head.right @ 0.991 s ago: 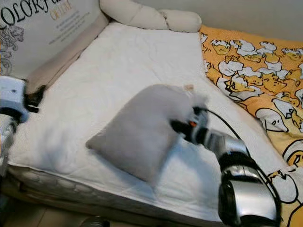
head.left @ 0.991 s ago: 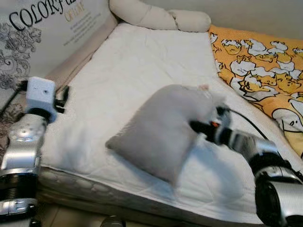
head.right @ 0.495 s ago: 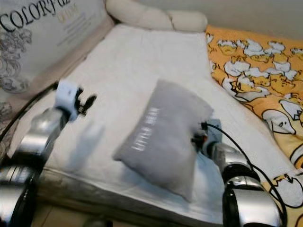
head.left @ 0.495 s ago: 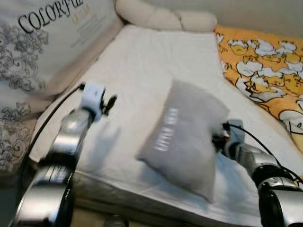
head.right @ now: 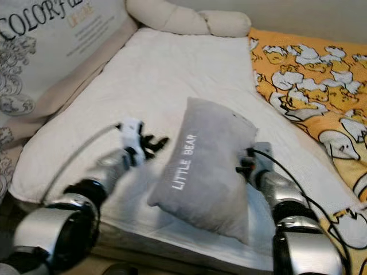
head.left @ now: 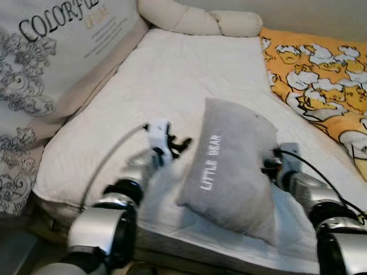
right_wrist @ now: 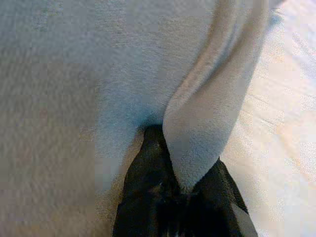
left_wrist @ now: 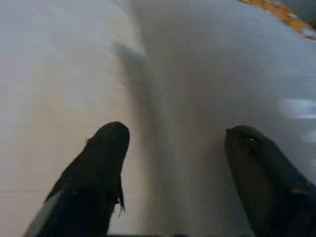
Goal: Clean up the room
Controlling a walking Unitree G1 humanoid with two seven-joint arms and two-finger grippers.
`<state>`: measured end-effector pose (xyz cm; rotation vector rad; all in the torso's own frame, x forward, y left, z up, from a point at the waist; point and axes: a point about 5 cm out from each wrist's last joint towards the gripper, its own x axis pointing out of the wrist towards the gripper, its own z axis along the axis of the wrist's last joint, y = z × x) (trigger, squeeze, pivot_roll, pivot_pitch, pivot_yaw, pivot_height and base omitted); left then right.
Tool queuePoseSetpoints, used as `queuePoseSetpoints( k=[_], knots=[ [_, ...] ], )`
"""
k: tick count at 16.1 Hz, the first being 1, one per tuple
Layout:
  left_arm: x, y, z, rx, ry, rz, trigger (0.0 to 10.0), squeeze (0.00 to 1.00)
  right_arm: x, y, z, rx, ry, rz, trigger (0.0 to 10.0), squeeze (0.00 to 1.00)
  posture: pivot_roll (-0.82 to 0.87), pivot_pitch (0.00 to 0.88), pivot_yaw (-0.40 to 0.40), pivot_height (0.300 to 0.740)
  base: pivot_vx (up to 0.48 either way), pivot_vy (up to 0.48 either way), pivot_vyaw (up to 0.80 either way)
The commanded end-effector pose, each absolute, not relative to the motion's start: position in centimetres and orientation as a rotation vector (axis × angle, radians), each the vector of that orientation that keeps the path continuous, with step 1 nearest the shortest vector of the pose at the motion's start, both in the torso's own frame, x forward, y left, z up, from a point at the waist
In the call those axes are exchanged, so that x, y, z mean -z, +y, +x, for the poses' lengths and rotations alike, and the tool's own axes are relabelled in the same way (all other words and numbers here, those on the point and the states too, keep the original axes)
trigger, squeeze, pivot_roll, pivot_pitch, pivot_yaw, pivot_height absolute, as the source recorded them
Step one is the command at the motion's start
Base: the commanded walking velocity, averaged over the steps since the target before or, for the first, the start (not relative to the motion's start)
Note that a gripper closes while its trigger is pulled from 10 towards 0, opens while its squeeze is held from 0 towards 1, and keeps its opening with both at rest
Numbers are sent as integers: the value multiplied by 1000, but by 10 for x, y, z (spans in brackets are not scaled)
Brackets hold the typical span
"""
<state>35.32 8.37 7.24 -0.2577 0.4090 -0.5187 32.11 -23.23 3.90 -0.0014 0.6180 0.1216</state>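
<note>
Grey plush fabric is what I'm working with: a soft rectangular grey pillow with white "LITTLE BEAR" lettering, propped up on edge on the near part of the white quilted mattress. My right gripper sits at the pillow's right side, its two black fingers pinched tight on a fold of the grey fabric. My left gripper is stretched out just left of the pillow, low over the sheet; its fingers are spread wide with nothing between them. Along the left edge of the bed I see a large pale cushion printed with "COLORFUL" and grey scrollwork. At the far end lies a cream bolster, and on the right an orange blanket patterned with white cartoon ducks.
</note>
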Motion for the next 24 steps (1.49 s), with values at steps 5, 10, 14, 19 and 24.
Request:
queuePoseSetpoints(
  k=[5, 10, 14, 19, 24],
  knots=[
    [-60, 65, 340, 598, 489, -424, 10000, 1000, -52, -189, 327, -420, 498, 29, 0, 0, -156, 0, 48, 740, 0, 0, 0],
    [-31, 81, 323, 458, 551, -437, 10000, 1000, -35, -201, 311, -445, 623, -62, 0, 0, -163, 0, 15, 740, 0, 0, 0],
    [-50, 77, 335, 514, 478, -576, 10000, 1000, -13, -236, 287, -391, 775, -217, 0, 0, -169, 0, 5, 740, 0, 0, 0],
    [-42, 46, 319, 675, 526, -515, 10000, 1000, -24, -214, 298, -467, 678, -140, 0, 0, -209, 0, 22, 740, 0, 0, 0],
    [-43, 37, 313, 836, 525, -408, 10000, 0, -30, -188, 308, -477, 613, -65, 0, 0, -181, 0, 16, 740, 0, 0, 0]
  ],
)
